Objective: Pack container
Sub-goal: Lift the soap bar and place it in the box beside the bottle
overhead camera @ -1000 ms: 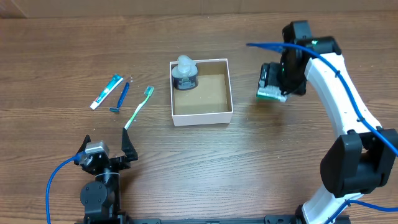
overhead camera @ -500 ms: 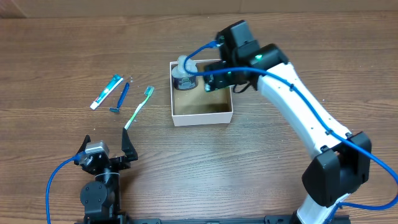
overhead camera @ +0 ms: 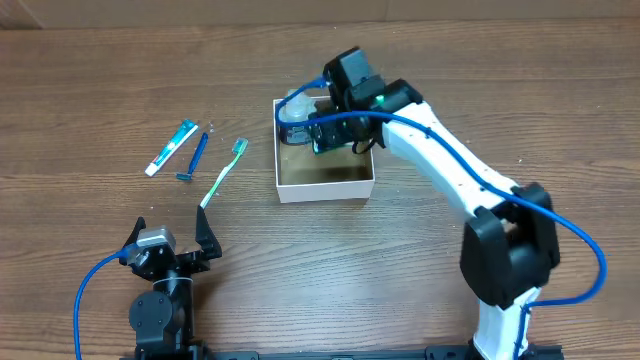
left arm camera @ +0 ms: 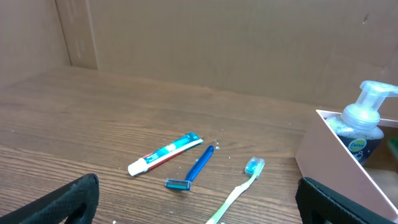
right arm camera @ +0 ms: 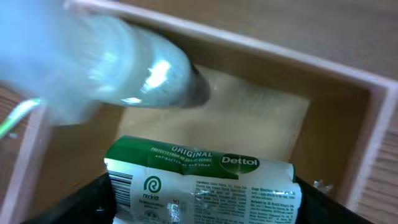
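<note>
The right wrist view shows the green-and-white wrapped soap bar (right arm camera: 199, 177), gripped by the right gripper (overhead camera: 333, 135) over the square white-walled, brown-floored container (overhead camera: 325, 191), upper centre overhead. A clear pump bottle (overhead camera: 297, 104) stands inside. The left gripper (overhead camera: 170, 226) has its fingers spread wide.

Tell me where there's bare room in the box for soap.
In the container, the front half of the floor is bare, from the front wall to the pump bottle. The back-left corner is crowded: the bottle stands there, and the right gripper holds the soap pack beside it.
</note>
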Action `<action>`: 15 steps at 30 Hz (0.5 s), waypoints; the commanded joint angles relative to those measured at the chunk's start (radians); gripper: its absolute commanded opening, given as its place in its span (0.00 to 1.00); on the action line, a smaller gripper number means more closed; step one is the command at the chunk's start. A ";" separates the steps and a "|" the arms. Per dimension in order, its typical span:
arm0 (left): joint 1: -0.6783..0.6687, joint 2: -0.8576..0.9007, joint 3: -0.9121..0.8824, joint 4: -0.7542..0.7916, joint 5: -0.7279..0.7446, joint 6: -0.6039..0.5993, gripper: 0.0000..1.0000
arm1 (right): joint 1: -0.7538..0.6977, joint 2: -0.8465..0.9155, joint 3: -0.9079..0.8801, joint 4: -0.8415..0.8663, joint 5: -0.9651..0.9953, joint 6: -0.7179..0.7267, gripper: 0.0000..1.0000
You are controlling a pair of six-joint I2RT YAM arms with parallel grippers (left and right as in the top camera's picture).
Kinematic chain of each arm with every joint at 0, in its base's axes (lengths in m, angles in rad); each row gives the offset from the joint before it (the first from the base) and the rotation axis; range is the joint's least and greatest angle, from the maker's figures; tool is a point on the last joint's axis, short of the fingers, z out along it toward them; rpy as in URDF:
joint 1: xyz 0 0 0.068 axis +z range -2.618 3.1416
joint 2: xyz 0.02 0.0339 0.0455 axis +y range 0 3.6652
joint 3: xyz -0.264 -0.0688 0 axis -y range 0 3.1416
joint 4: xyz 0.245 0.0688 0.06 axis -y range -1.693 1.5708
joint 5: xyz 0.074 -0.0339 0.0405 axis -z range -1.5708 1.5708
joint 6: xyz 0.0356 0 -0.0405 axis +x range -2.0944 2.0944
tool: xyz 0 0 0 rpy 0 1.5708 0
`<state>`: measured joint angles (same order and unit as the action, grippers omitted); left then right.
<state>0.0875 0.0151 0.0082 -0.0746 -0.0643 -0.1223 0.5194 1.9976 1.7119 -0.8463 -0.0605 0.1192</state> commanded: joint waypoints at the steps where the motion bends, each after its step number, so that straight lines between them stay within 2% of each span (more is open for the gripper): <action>1: 0.008 -0.010 -0.003 0.003 0.003 0.018 1.00 | -0.003 0.037 0.000 0.013 0.061 0.039 0.80; 15: 0.008 -0.010 -0.003 0.003 0.003 0.018 1.00 | -0.004 0.108 0.000 0.134 0.156 0.087 0.80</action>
<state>0.0875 0.0151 0.0082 -0.0746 -0.0643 -0.1223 0.5186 2.1010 1.7031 -0.7303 0.0399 0.1741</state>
